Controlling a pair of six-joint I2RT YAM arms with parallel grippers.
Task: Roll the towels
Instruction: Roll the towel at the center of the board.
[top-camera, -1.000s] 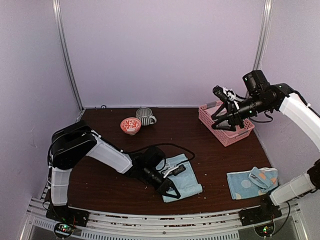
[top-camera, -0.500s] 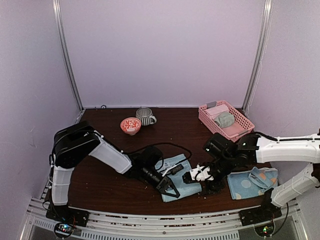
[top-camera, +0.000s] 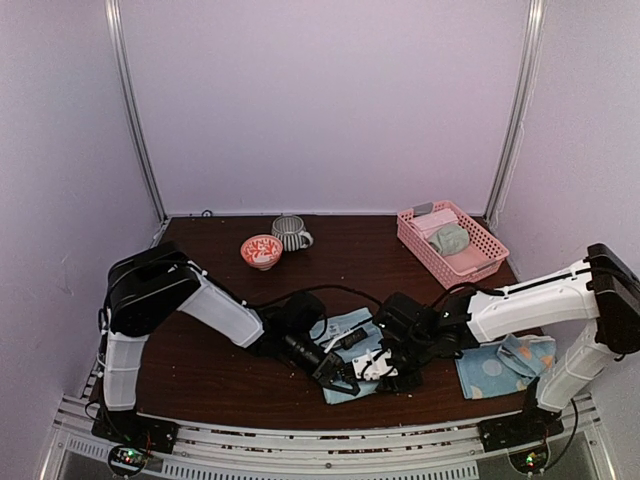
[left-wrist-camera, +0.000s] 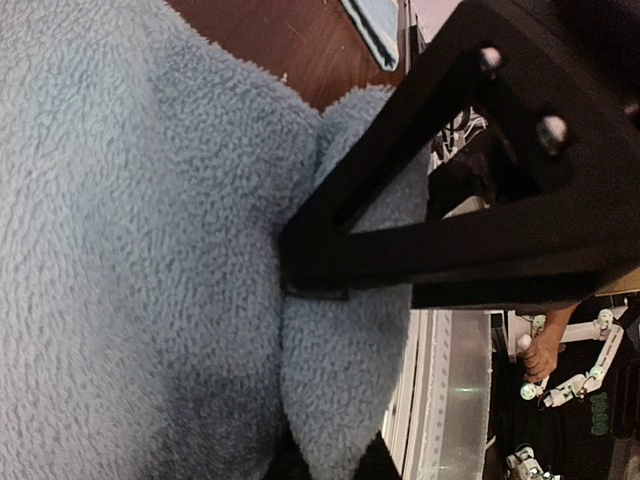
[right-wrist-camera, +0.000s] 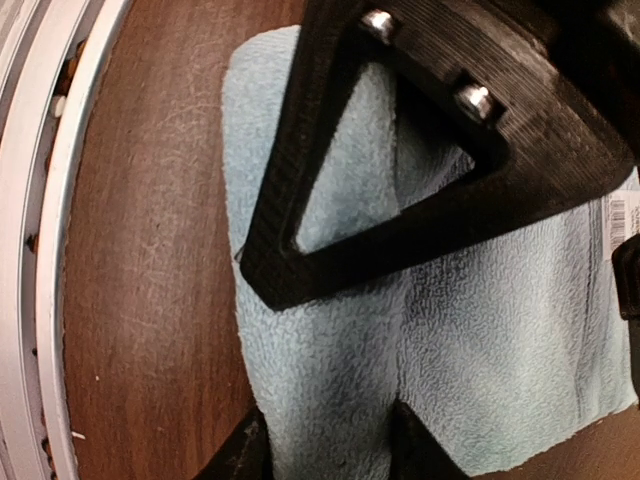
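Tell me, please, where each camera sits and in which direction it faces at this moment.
Top external: above and behind the bases, facing down and forward over the table; both arms show, left tool and right tool meeting on the plain blue towel.
Left wrist: on the left wrist, looking along its own fingers, which pinch a fold of that towel.
Right wrist: on the right wrist, looking down past its own fingers at the towel's edge beside the front rail.
Shared: all three show the plain blue towel.
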